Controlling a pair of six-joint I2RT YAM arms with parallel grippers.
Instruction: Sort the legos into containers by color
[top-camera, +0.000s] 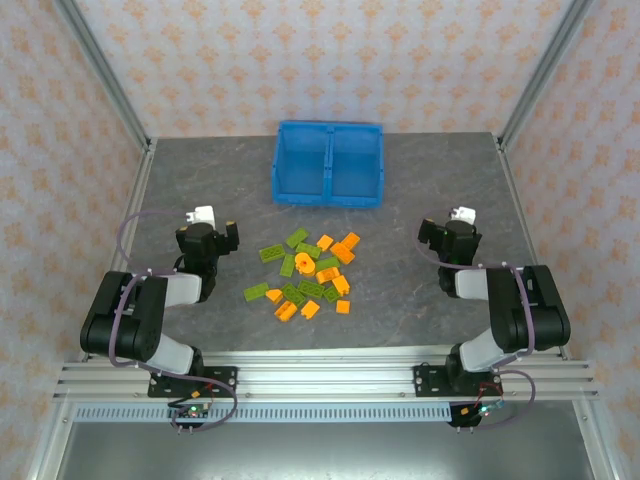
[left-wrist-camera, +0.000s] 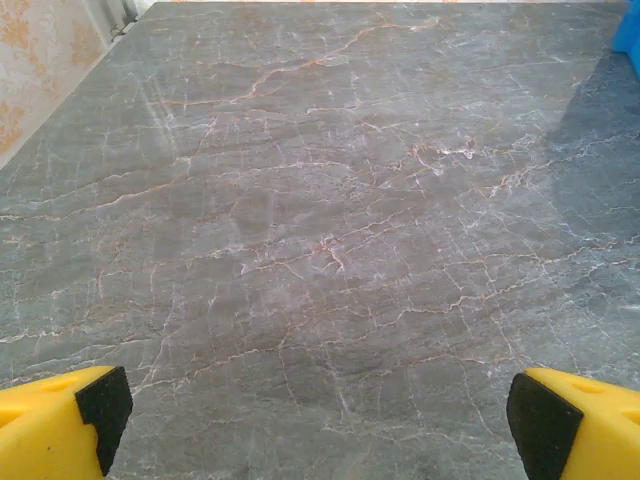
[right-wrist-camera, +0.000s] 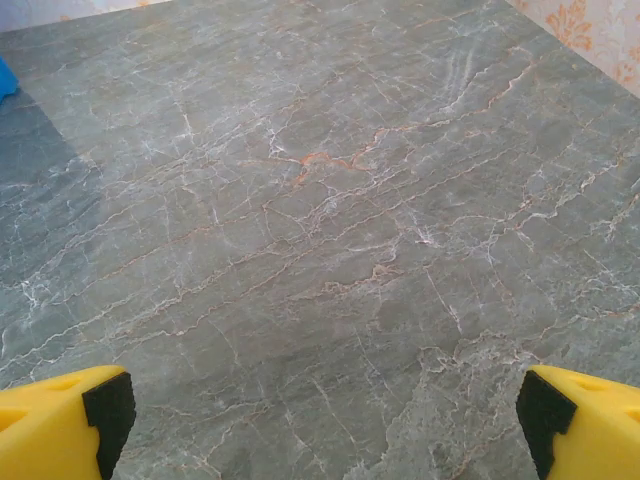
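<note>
Several olive-green and orange legos (top-camera: 305, 272) lie scattered mid-table, with a round orange piece (top-camera: 305, 262) among them. The containers are the two compartments of a blue bin (top-camera: 328, 127) at the back centre, and I see nothing in the left one (top-camera: 303, 168) or the right one (top-camera: 356, 168). My left gripper (top-camera: 210, 228) rests left of the pile and my right gripper (top-camera: 452, 228) right of it, both apart from the bricks. In the wrist views the left gripper (left-wrist-camera: 320, 425) and the right gripper (right-wrist-camera: 320, 425) stand open over bare table, with yellow fingers (left-wrist-camera: 60, 420) (right-wrist-camera: 60, 420) at the frame corners.
The grey marble table (top-camera: 420, 300) has raised metal rails along its left and right edges and papered walls around it. A corner of the blue bin (left-wrist-camera: 630, 30) shows at the upper right of the left wrist view, and a sliver of it (right-wrist-camera: 5, 78) at the upper left of the right wrist view.
</note>
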